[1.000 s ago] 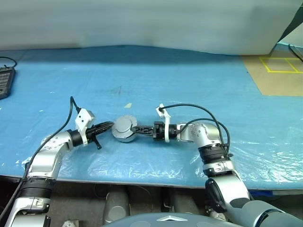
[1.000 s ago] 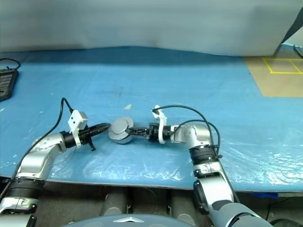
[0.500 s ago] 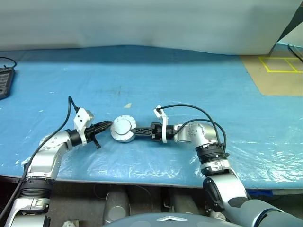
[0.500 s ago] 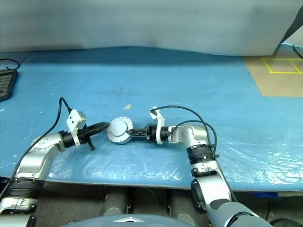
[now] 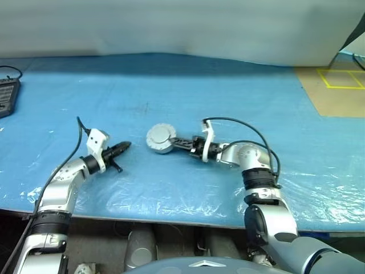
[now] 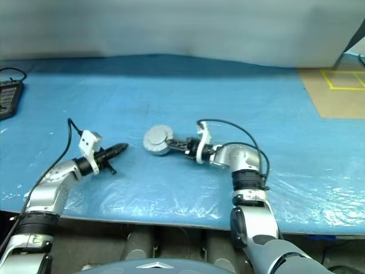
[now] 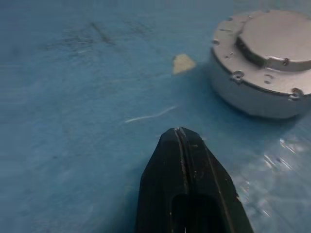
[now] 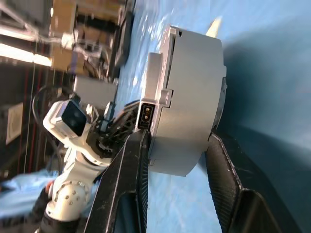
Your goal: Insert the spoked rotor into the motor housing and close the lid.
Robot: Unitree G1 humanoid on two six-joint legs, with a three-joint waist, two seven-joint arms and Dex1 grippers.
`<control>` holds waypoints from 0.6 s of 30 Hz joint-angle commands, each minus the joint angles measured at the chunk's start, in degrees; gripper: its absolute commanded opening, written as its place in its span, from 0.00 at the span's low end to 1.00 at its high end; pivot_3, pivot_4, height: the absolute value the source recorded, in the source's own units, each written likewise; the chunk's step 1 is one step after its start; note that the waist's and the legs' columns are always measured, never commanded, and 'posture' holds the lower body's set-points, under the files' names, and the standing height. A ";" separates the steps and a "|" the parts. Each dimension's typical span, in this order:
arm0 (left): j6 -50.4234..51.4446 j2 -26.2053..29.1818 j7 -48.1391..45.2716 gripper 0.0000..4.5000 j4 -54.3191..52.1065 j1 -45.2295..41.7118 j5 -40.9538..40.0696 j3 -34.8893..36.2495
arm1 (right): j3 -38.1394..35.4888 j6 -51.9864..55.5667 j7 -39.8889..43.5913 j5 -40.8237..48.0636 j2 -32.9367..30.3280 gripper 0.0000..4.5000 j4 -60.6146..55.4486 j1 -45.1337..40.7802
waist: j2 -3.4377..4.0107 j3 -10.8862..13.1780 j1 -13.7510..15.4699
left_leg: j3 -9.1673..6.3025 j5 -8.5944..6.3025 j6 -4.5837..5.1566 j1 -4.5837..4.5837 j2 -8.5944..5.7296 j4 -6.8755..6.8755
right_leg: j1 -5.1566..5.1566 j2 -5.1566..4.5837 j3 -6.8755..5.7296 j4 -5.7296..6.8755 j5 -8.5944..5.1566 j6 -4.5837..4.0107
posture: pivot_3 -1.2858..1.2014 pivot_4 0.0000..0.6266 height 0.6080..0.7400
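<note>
The motor housing (image 5: 159,138) is a round silver-grey can on the blue table, with the lid (image 7: 278,33) seated flat on top of it. My right gripper (image 5: 171,142) reaches in from the right and is shut on the housing's rim, one finger (image 8: 130,170) over the top and one under the bottom. My left gripper (image 5: 122,147) is shut with nothing in it. It points at the housing from the left, a short gap away. The spoked rotor is hidden.
A blue plastic sheet (image 5: 239,91) covers the table. A small tan scrap (image 7: 183,63) lies beside the housing. A dark device (image 5: 7,96) sits at the far left edge, and a tan board with yellow tape (image 5: 336,85) at the back right.
My right gripper closed on the housing and carried it away from me and to the right. My left gripper, which was touching the housing, now stands apart from it.
</note>
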 commanded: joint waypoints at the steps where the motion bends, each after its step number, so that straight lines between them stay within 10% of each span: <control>1: 3.21 -3.71 4.04 0.08 -0.91 -3.58 -6.85 5.69 | -4.52 -1.60 2.23 6.38 -0.14 0.29 -5.01 -2.14 | 0.00 0.00 -0.02 | 0.00 0.01 -0.01 -0.25 0.01 0.05 | -0.25 0.02 -0.01 0.05 0.03 0.00 | 0.52 0.24 1.00; 13: 28.08 -23.72 14.98 0.97 -14.77 -3.03 -36.61 10.43 | -4.80 -7.73 4.86 10.15 -2.36 0.29 -13.41 -0.95 | -0.02 0.01 -0.33 | 0.01 0.00 0.00 -0.58 0.10 0.23 | -0.49 0.05 -0.12 0.11 0.05 -0.06 | 0.52 0.24 1.00; 18: 35.21 -23.61 17.74 0.99 -14.82 -3.71 -43.94 11.05 | -4.41 -6.28 4.70 11.52 -2.07 0.29 -14.85 -0.15 | -0.02 0.02 -0.30 | 0.01 0.01 0.01 -0.57 0.08 0.25 | -0.48 0.06 -0.11 0.10 0.06 -0.06 | 0.52 0.24 1.00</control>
